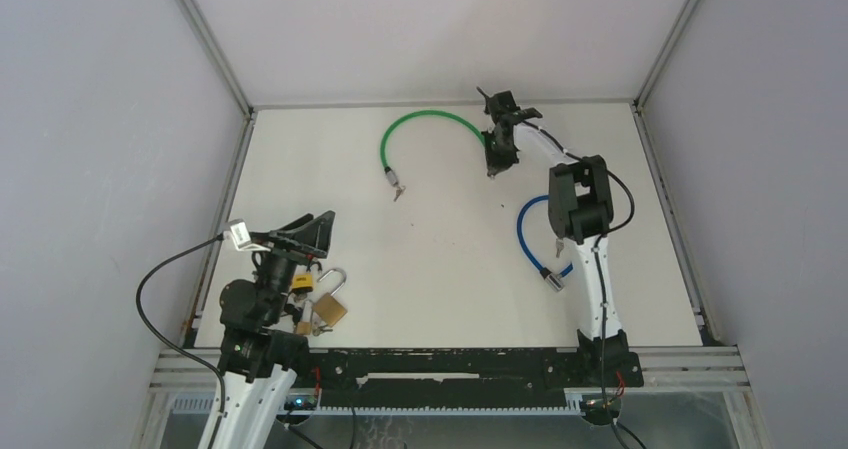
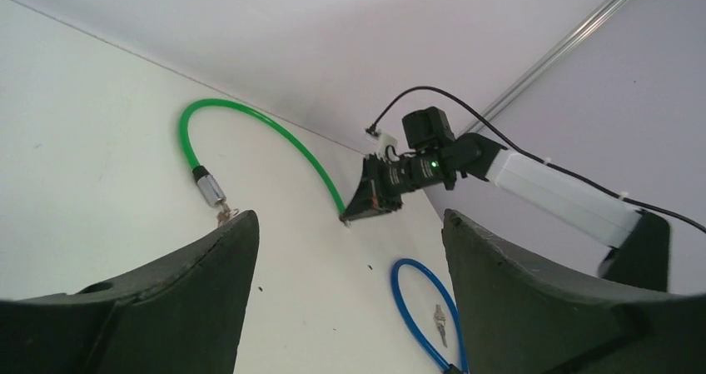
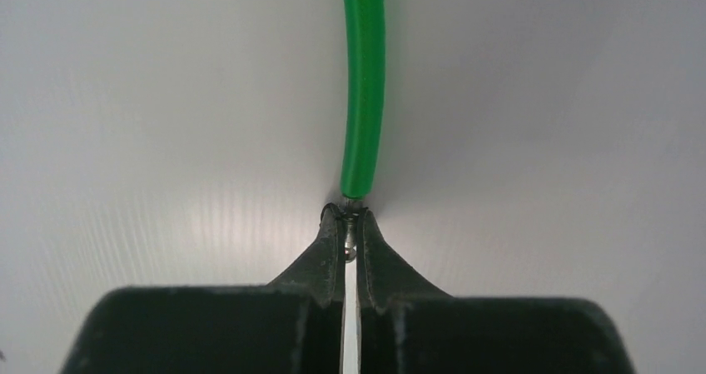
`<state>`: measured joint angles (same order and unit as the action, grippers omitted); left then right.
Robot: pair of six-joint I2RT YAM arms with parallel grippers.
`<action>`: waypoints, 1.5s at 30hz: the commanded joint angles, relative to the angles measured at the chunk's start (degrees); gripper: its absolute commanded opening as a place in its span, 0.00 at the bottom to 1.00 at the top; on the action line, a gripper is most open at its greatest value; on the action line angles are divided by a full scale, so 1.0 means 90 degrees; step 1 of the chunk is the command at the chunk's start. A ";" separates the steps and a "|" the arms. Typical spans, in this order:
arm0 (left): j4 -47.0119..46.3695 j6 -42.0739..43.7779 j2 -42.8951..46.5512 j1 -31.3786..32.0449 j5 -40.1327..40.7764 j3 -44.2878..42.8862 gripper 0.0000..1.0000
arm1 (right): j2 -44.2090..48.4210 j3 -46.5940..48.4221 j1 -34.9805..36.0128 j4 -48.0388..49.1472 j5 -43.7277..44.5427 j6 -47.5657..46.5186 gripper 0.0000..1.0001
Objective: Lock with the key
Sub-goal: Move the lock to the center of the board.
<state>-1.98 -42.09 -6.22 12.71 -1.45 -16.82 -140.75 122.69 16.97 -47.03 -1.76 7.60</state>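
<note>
The green cable lock lies on the white table in the far half. It arches from its metal barrel at about 11 o'clock of the table's centre, up and over to its bare pin end at about 1 o'clock. The right gripper points down at that pin end. The right wrist view shows its fingers pressed together on the small metal tip where the green sheath stops, so the hand holds the cable by its free end. The rest of the cable runs away from the fingertips toward 12 o'clock in that view. A small key sits at the barrel, touching it on the near side, well apart from the right gripper at roughly 9 o'clock of it. Whether the key is seated in the barrel cannot be told. The left gripper is at the table's near left, about 8 o'clock, raised and aimed across the table. Its fingers stand wide apart with nothing between them. The barrel and key lie well ahead of it, toward 1 o'clock. A blue cable lock curls beside the right arm at about 3 o'clock. A brass padlock lies just beside the left arm, at 5 o'clock of its gripper.
</note>
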 commanded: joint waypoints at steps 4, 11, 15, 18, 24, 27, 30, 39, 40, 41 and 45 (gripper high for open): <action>-0.0024 0.0017 0.0151 -0.0055 0.0137 -0.0077 0.82 | 0.2066 -0.3091 0.0536 -0.0372 -0.0366 -0.1020 0.00; 0.0063 -0.0060 0.0237 -0.0060 0.0054 -0.0139 0.81 | 0.2978 -0.5071 0.0918 -0.0741 0.0052 -0.1120 0.13; 0.0148 -0.0091 0.0279 -0.0065 0.0027 -0.0163 0.80 | 0.3111 -0.5053 0.0899 -0.0828 0.0528 -0.1049 0.45; 0.0178 -0.0172 0.0296 -0.0123 0.0017 -0.0153 0.80 | 0.3226 -0.4580 0.0925 -0.0742 0.0292 -0.1072 0.70; 0.0175 -0.0217 0.0330 -0.0263 0.0002 -0.0202 0.80 | 0.2836 -0.3579 0.0962 -0.0283 0.0287 -0.1364 0.92; 0.0176 -0.0245 0.0320 -0.0315 -0.0047 -0.0206 0.79 | 0.2269 -0.2923 0.0966 -0.0485 -0.0175 -0.1359 0.87; 0.0179 -0.0254 0.0320 -0.0345 -0.0040 -0.0189 0.79 | 0.1800 -0.2491 0.1055 -0.0521 -0.0217 -0.1377 0.83; 0.0359 -0.0226 0.0330 -0.0377 -0.0050 -0.0195 0.78 | 0.1492 -0.2509 0.1109 -0.0573 -0.0335 -0.1381 0.17; 0.0349 -0.0231 0.0321 -0.0377 -0.0053 -0.0186 0.78 | 0.1608 -0.2585 0.1128 -0.0497 -0.0189 -0.1413 0.05; 0.0340 -0.0243 0.0320 -0.0377 -0.0051 -0.0181 0.78 | 0.1744 -0.2663 0.1165 -0.0371 -0.0045 -0.1461 0.00; 0.0322 -0.0168 0.0320 -0.0377 -0.0112 -0.0171 0.78 | 0.2663 -0.3217 0.1286 0.0340 0.0484 -0.1768 0.00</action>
<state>1.91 -43.72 -3.68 9.91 -1.67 -16.82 -125.16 97.84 27.24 -48.95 -3.14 -5.26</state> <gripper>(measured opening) 0.785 0.019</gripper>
